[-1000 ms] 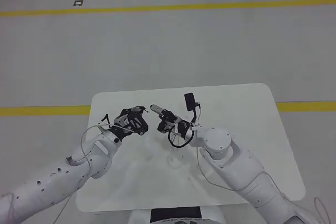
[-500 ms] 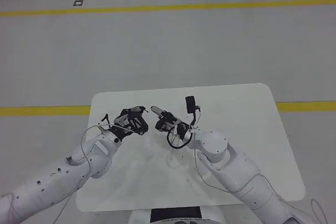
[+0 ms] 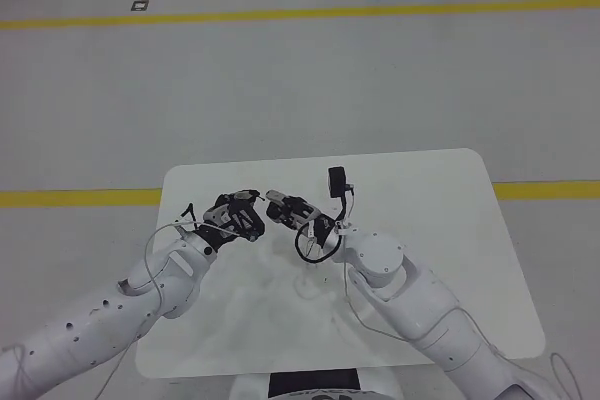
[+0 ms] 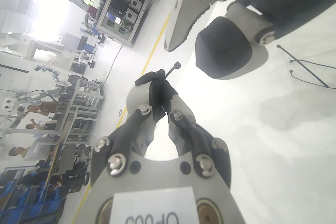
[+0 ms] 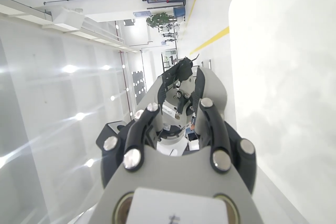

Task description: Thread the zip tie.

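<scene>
While both arms hang over the white table, their tips nearly meet just left of the top view's centre, over the table's upper-left part
Left gripper: pinched tight on the zip tie, pads pressed together with no gap
Zip tie: black and thin; a short end with a small blocky tip pokes out past the left gripper's tips, aimed at the right gripper and not touching it
Right gripper: partly open, nothing between its metal toothed finger and black padded finger, which sit just beside the tie's tip
Spare ties: a few black ones lying flat and crossed on the table, well apart from both grippers, beyond the left gripper, towards the right arm
</scene>
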